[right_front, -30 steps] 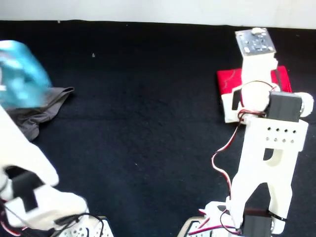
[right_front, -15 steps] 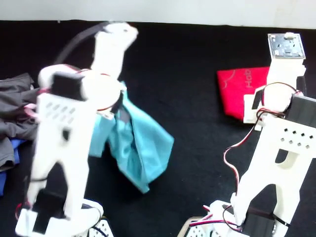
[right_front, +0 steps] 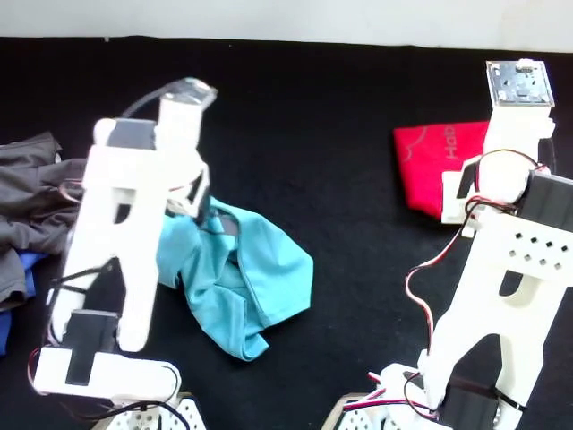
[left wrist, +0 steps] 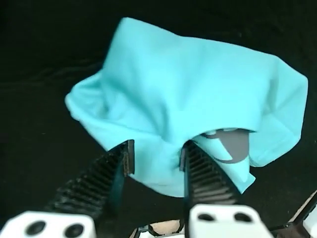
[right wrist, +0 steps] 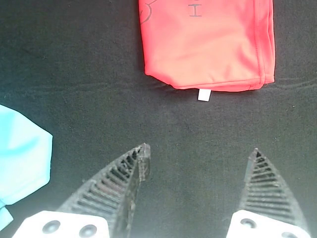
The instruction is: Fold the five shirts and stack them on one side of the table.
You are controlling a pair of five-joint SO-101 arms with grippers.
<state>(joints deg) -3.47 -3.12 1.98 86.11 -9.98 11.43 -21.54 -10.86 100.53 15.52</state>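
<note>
Now, on the black table [right_front: 340, 134], a grey heap of shirts [right_front: 31, 197] sits at the left edge. The teal shirt [right_front: 255, 278] lies crumpled centre-left, and the red shirt [right_front: 434, 170] is folded far right. The left gripper [left wrist: 157, 151], jaws half apart, straddles a teal fold. The right gripper [right wrist: 200, 153] gapes wide over bare table near the red shirt, holding nothing.

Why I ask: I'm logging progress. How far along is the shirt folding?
Done: one red shirt lies folded on the right side of the table. In hand: the teal shirt sits crumpled mid-table, with the left gripper right at it. Left: that shirt, plus the unfolded heap of grey shirts and blue cloth at the left edge. Nothing is stacked on the red one yet.
</note>
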